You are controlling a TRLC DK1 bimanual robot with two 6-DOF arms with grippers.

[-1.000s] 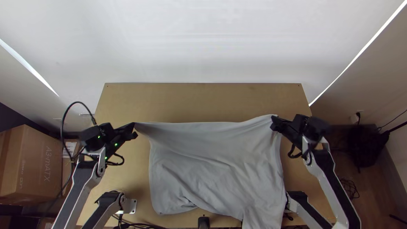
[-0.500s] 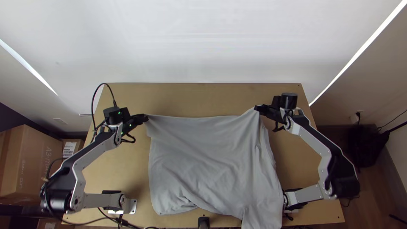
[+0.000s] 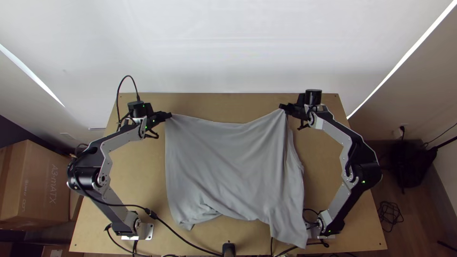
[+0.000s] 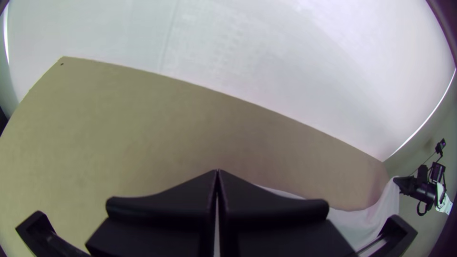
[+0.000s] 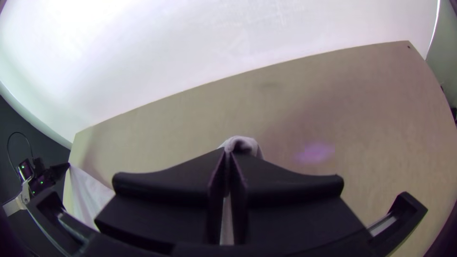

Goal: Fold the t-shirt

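The light grey t-shirt [image 3: 228, 166] hangs between both grippers, its far edge lifted and sagging in the middle, its near part rumpled toward the table's front. My left gripper [image 3: 168, 115] is shut on its far left corner; in the left wrist view the left gripper [image 4: 217, 173] has its fingers together, with cloth [image 4: 352, 223] stretching away beside them. At the far right corner my right gripper [image 3: 284, 107] is shut on the shirt; in the right wrist view a small fold of cloth [image 5: 243, 142] pokes out past the tips of the right gripper [image 5: 228, 154].
Bare wooden table [image 3: 219, 105] lies beyond the shirt, with more of it on both sides. A black cable [image 3: 181, 235] crosses the front left. A black post [image 3: 229, 248] stands at the near edge. Cardboard boxes [image 3: 35, 183] are off to the left.
Both grippers have moved toward the table's far edge and somewhat closer together, carrying the shirt's corners. The shirt's near edge has slid away from the front, and its far edge sags more.
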